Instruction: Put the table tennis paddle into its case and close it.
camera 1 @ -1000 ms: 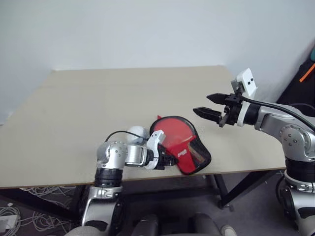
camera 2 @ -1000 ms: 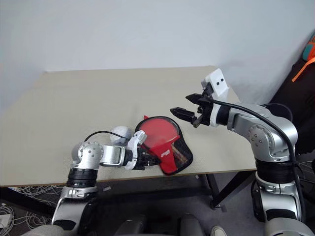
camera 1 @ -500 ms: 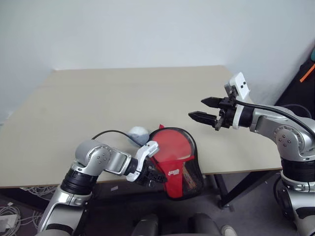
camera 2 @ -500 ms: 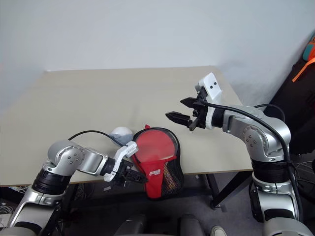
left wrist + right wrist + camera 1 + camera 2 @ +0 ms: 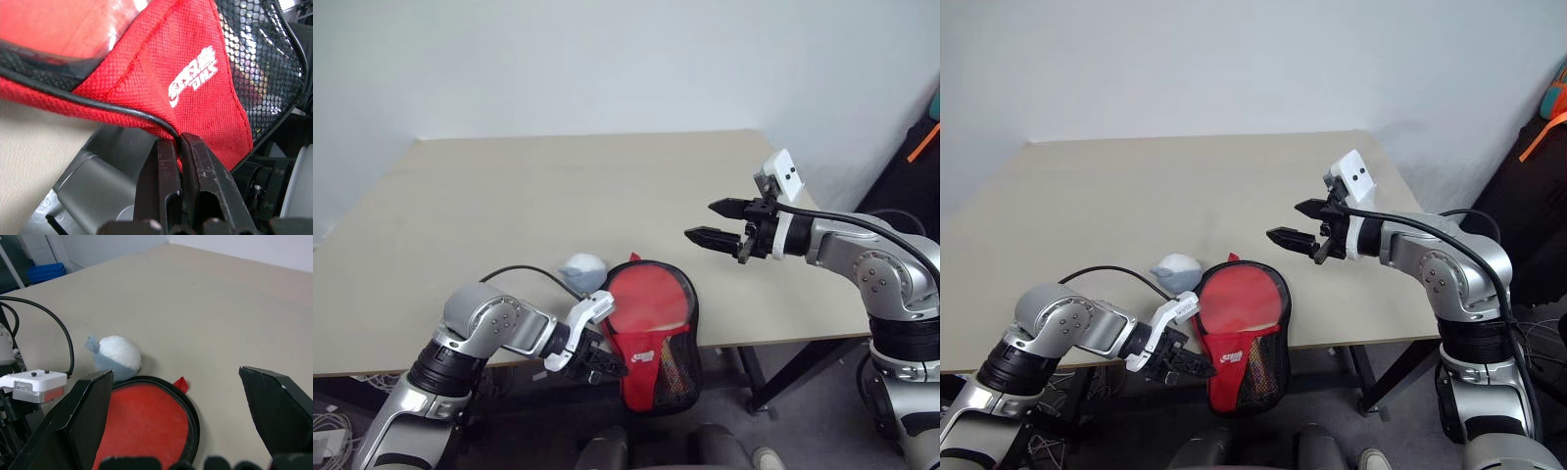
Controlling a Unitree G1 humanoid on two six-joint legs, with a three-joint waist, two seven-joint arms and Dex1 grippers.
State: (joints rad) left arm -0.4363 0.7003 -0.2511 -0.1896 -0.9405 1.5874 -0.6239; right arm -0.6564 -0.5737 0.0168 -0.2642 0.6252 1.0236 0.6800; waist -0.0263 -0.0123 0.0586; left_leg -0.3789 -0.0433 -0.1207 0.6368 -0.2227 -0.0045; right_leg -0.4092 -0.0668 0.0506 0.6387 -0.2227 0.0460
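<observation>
- We see the case [image 5: 651,338] now hanging half off the counter's [image 5: 558,206] near edge: its rounded top end lies on the surface while the red fabric and mesh part droops below the edge. A second ago it lay flat on the counter, further to the right.
- Our left gripper [image 5: 597,362] has pulled back toward the robot and to the left, below the counter's edge, and the case has come with it.
- Its fingers [image 5: 164,181] are pressed together on the case's black edge piping (the left wrist view shows this close up, just under the white logo).
- Our right gripper [image 5: 715,222] hovers above the counter, well apart from the case, in nearly the same spot as before; its fingers stand wide apart with nothing between them.
- The table tennis paddle [image 5: 142,428] sits inside the case: its red face shows through the clear window. We cannot see the handle.
- The right wrist view shows a small white and grey soft toy [image 5: 115,357] lying just beside the case's rounded end, with the red face ringed by the black rim.
- The left wrist view shows up close the fine mesh panel [image 5: 259,63] and the weave of the red outer fabric.
</observation>
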